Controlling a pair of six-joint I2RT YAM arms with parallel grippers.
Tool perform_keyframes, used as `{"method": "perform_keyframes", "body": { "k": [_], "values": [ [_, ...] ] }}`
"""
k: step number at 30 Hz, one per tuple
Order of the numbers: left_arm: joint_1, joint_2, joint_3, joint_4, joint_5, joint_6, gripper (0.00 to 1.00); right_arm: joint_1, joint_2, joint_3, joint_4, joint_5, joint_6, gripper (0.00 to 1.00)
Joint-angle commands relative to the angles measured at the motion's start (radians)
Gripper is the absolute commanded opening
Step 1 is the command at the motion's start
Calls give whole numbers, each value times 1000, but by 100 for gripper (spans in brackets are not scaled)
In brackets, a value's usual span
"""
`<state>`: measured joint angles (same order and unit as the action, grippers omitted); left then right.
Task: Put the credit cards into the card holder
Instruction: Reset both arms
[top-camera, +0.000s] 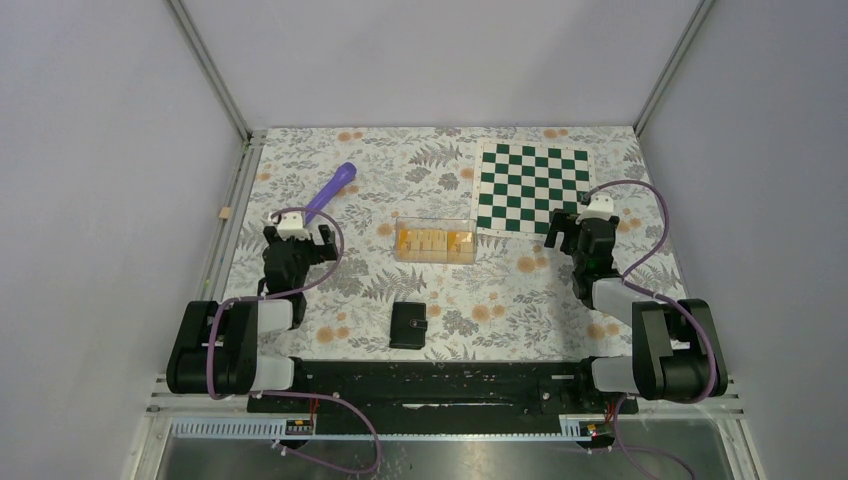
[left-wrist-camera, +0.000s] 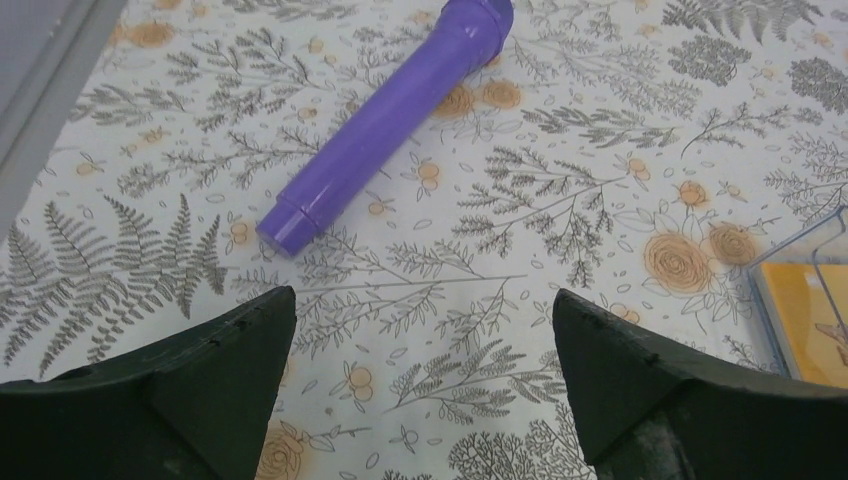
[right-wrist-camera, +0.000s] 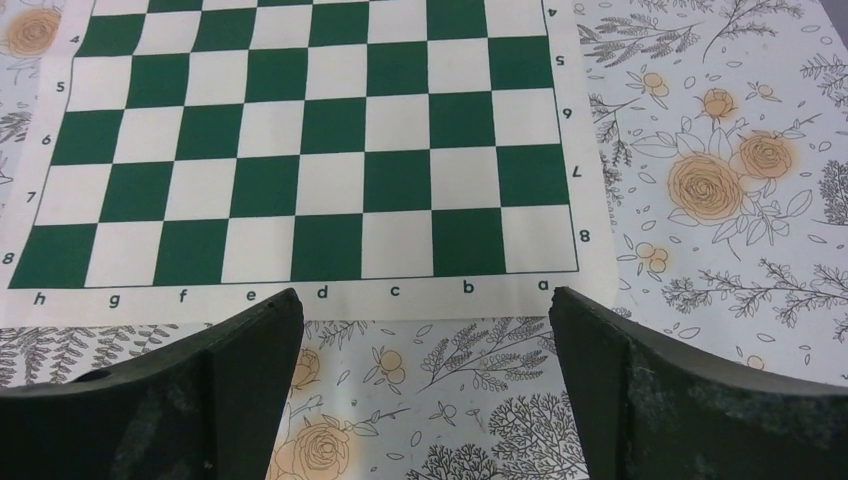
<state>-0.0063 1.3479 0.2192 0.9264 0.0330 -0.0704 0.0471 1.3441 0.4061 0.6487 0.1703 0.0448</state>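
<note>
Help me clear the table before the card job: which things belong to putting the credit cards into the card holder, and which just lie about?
For the job: credit cards, yellow-orange, inside the clear box; black card holder, closed.
Lying about: purple cylinder; green-and-white chessboard mat.

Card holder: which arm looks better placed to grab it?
Probably the left. The closed card holder lies nearer the open left fingers; the right fingers hover at the chessboard, farther off.
</note>
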Motion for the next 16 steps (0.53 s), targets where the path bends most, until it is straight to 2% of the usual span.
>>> {"method": "perform_keyframes", "body": {
  "k": [1, 5, 16],
  "values": [
    [2, -1, 42, 88, 8, 29, 99, -4, -7, -3, 86, -10, -13, 99],
    [-4, -1, 40, 94, -54, 12, 99, -4, -7, -3, 86, -8, -12, 99],
    [-30, -2, 43, 88, -63, 38, 99, -5, -7, -3, 86, -9, -13, 99]
  ]
}}
